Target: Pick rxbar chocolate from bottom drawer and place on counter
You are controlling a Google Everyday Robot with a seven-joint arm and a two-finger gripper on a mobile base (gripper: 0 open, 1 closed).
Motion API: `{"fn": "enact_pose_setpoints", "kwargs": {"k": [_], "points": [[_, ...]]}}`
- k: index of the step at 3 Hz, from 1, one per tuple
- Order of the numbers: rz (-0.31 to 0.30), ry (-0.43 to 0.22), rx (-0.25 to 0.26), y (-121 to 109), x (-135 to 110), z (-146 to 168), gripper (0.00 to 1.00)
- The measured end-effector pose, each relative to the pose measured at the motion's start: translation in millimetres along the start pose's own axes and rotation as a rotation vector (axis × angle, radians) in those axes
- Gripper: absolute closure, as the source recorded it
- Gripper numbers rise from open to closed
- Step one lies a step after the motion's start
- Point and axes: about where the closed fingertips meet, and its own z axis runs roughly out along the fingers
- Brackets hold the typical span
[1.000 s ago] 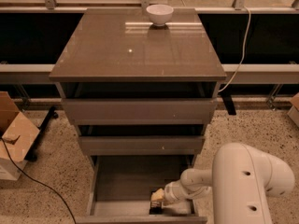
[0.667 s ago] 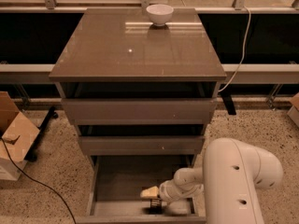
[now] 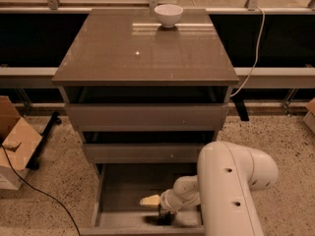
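Your pincer [image 3: 155,205] sits low in the open bottom drawer [image 3: 120,193], forward of the tabletop's [image 3: 142,58] front edge and right of centre. You cannot tell whether it is clenched or released. The rxbar chocolate [image 3: 164,217] looks to be the dark shape just beneath the pincer, by the drawer's front lip — its long axis is hidden. The coming move likely needs a straight lift, then a carry back over the front edge, short of the bowl [image 3: 168,14] at the back edge.

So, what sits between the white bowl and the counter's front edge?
Only bare counter, in the camera view; the gripper is down in the bottom drawer.
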Motion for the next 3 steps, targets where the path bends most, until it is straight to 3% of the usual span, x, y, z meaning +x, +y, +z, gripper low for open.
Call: {"fn": "enact_pose_setpoints", "kwargs": {"k": [2,3], "points": [[0.014,0.013,0.048,1.3,-4.9,32.6,0.00],[0.033,0.031,0.058,-0.4,-5.8,44.4,0.27]]}}
